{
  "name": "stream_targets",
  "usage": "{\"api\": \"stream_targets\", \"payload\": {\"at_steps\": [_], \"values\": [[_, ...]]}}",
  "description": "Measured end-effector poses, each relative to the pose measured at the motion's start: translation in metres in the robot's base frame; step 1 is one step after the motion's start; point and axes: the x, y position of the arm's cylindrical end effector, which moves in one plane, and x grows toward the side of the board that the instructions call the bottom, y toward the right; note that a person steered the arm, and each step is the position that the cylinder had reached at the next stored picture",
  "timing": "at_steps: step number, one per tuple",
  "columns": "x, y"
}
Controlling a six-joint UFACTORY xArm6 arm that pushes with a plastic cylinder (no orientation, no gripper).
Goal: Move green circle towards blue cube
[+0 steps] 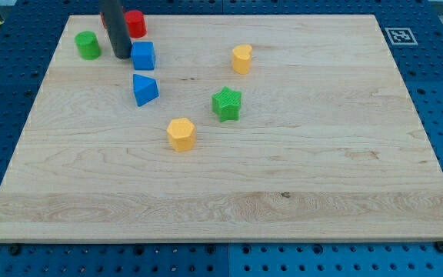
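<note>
The green circle [88,45] sits near the board's top left corner. The blue cube [143,55] lies to its right, a short gap away. My tip [121,55] stands on the board between the two, just left of the blue cube and right of the green circle. The dark rod rises from it to the view's top.
A red block [134,23] sits above the blue cube, partly behind the rod. A blue triangular block [144,89] lies below the cube. A green star [227,104], a yellow hexagon [181,133] and another yellow block [241,58] lie toward the middle. The wooden board [283,192] rests on a blue pegboard.
</note>
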Motion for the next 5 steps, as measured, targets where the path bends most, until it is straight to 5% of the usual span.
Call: {"api": "stream_targets", "payload": {"at_steps": [2,5], "values": [[0.004,0.049],[0.049,-0.081]]}}
